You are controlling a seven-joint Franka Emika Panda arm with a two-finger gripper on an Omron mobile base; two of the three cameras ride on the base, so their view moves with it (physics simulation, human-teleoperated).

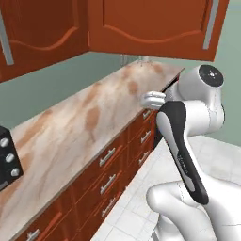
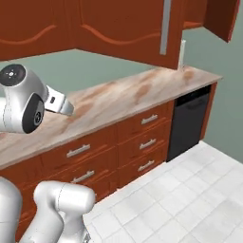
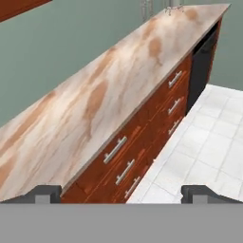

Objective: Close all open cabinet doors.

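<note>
Reddish-brown cabinet doors hang above the counter. One cabinet door [image 2: 123, 28] with a long grey bar handle [image 2: 165, 26] stands swung out over the counter; in the left base view this door [image 1: 150, 23] fills the top. Another door [image 2: 221, 19] at the far right also stands ajar, with a shelf showing behind it. A further door [image 1: 37, 33] is at the upper left. My gripper [image 3: 123, 193] is open with nothing between its fingertips [image 3: 45, 192], in the air in front of the counter and well below the doors. The hand [image 2: 60, 105] points along the counter.
The marbled counter [image 1: 84, 122] runs along the green wall above rows of wooden drawers [image 2: 142, 123] with short silver handles. A black appliance front [image 2: 190, 118] sits at the counter's far end. A black box with knobs [image 1: 5, 157] stands at the left. White tiled floor [image 2: 180, 199] lies open to the right.
</note>
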